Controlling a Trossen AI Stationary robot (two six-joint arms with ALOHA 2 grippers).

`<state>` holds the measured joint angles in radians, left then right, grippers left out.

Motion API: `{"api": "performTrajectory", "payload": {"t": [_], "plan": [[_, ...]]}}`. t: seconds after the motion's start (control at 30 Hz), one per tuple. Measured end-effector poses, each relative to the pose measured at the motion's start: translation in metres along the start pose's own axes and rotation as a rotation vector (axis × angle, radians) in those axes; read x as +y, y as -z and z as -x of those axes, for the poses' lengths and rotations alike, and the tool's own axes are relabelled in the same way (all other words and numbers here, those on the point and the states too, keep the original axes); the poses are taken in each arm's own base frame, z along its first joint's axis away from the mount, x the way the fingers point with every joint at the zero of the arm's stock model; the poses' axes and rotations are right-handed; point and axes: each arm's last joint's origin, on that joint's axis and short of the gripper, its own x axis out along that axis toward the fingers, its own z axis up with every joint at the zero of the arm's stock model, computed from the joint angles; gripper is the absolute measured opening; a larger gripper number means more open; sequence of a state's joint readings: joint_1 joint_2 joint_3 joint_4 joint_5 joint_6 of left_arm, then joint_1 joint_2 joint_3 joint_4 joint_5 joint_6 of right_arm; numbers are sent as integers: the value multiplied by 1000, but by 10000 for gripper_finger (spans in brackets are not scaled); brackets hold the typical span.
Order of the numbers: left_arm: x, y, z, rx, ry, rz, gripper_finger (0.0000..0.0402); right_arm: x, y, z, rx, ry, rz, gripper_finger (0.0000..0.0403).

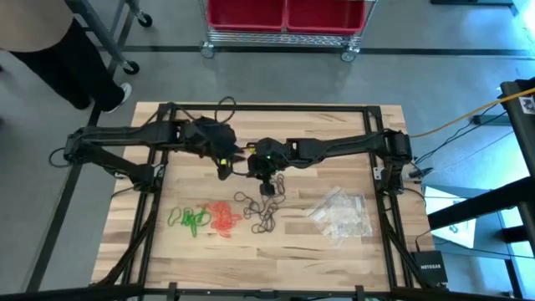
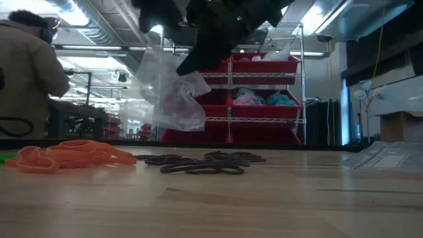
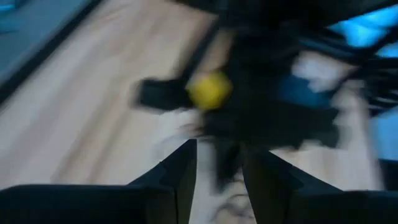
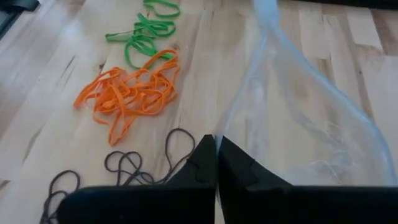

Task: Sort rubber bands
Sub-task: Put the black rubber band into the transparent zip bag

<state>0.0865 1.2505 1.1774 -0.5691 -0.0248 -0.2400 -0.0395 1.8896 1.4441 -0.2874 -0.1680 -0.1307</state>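
Three piles of rubber bands lie on the wooden table: green [image 1: 192, 219], orange [image 4: 130, 93] and black [image 2: 205, 164]. A clear plastic bag [image 2: 173, 92] hangs above the table's middle, clear of the wood. My right gripper [image 4: 216, 146] is shut at the bag's edge, above and just beyond the black bands. My left gripper [image 3: 219, 168] is open close beside the right gripper, near the bag's top. The blurred left wrist view does not show whether it touches the bag. My right gripper pinches the clear bag's edge [image 4: 219, 132] between its two shut fingertips, coming slanting down from the table's right side. The film spreads away from the fingers and hangs slack, lifted clear of the table.
A heap of more clear bags [image 1: 343, 219] lies on the table's right part. A dark frame [image 1: 142, 217] borders the table. A person [image 2: 26, 73] stands beyond the far left corner, and a wire rack with red bins [image 2: 254, 73] stands behind the table.
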Motion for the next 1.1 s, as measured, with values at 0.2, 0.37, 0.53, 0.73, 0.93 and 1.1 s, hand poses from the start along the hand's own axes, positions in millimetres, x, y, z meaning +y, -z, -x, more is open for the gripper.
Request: {"api": "performTrajectory", "payload": {"t": [0.2,0.37,0.53,0.73,0.93,1.1], "plan": [[-7,13,-23,66,31,15,119,-1,2,-2,17,45,57,0],[-9,25,-31,112,52,22,120,-2,-1,0,4,77,62,0],[-2,38,-38,158,-36,14,120,-2,-1,0,6,79,70,0],[6,32,-41,123,-62,27,120,4,-2,-1,4,78,104,0],[11,35,-51,161,-62,44,120,8,-2,-2,10,115,138,0],[14,48,-64,291,-89,15,120,8,-3,-2,9,121,142,0]]}}
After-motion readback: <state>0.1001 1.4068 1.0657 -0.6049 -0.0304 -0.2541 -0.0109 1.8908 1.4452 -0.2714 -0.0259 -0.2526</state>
